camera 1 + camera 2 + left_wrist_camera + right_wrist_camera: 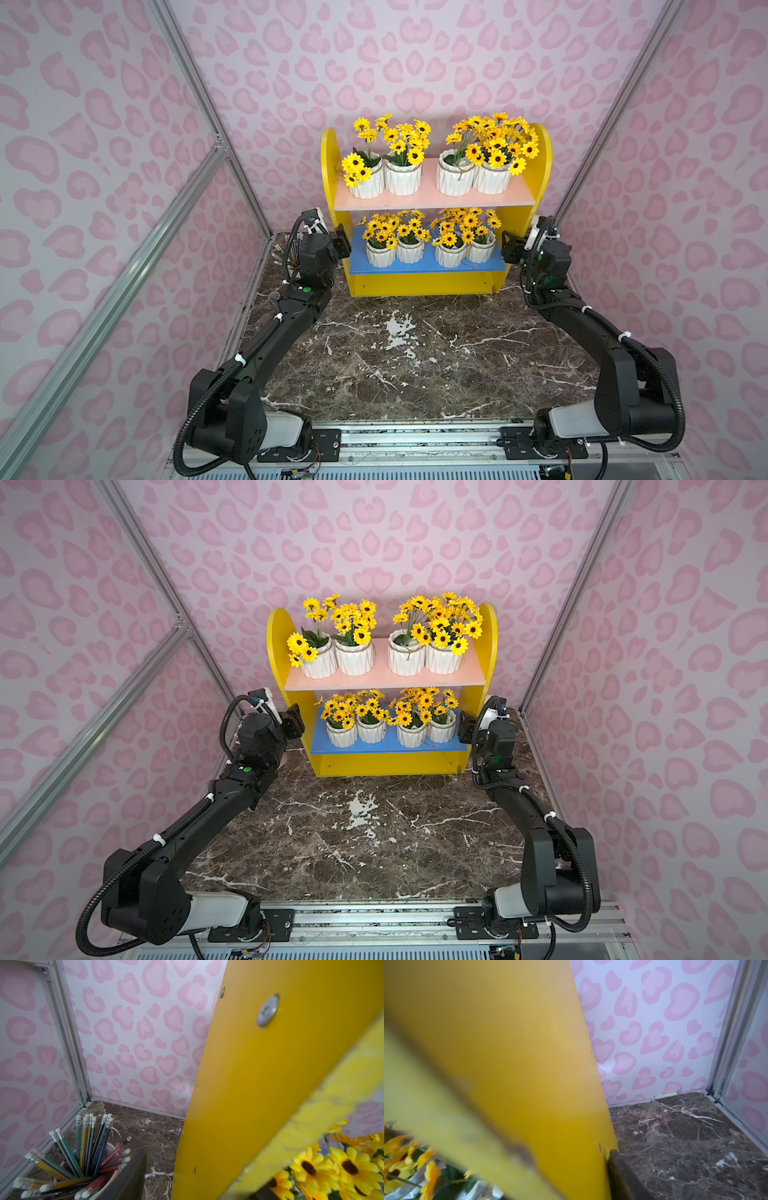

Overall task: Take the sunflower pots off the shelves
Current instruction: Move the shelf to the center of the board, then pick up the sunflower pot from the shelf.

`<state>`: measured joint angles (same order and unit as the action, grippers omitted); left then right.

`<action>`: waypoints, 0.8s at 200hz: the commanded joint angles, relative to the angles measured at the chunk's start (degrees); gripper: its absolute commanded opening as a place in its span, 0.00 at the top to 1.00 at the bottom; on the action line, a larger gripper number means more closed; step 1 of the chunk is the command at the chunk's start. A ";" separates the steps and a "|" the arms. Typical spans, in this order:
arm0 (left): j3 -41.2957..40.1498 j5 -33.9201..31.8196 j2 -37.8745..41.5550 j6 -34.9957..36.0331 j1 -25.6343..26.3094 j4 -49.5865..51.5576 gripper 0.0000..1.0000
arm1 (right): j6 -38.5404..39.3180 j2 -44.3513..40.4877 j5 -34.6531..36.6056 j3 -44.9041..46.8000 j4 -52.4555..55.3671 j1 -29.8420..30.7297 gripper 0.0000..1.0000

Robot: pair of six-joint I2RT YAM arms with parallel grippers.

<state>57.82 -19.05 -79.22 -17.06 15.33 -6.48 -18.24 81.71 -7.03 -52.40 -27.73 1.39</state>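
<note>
Top views: the shelves stand at centre back of the table. I count eight pots: four on the pink upper board, four on the blue lower board. None are off. My left pincer is at the left side panel and my right pincer is at the right panel.

Left wrist: jaws apart. The outer finger stands clear of the panel, with table showing between. One pencil cup stands beside it.

Right wrist: the outer finger is just beside the panel. Whether it is clamped or free, I cannot tell.
</note>
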 commanded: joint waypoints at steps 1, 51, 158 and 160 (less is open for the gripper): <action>0.78 -1.05 1.20 -1.49 -0.06 0.76 0.29 | -1.63 -1.13 -3.93 -0.77 2.04 0.36 0.39; 0.58 1.79 7.41 -1.73 -0.13 3.99 0.15 | 0.52 -5.61 1.30 -1.45 8.65 0.30 0.27; -16.17 31.91 34.42 -4.95 0.39 0.53 0.02 | 5.14 -24.58 13.93 -0.21 25.07 16.40 0.26; -16.69 32.13 34.84 -5.21 0.46 -0.04 0.02 | 5.21 -24.54 14.09 -0.37 25.61 16.97 0.26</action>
<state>45.80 1.02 -47.57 -20.60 15.35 0.30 -15.16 58.28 1.45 -52.38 -6.96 13.13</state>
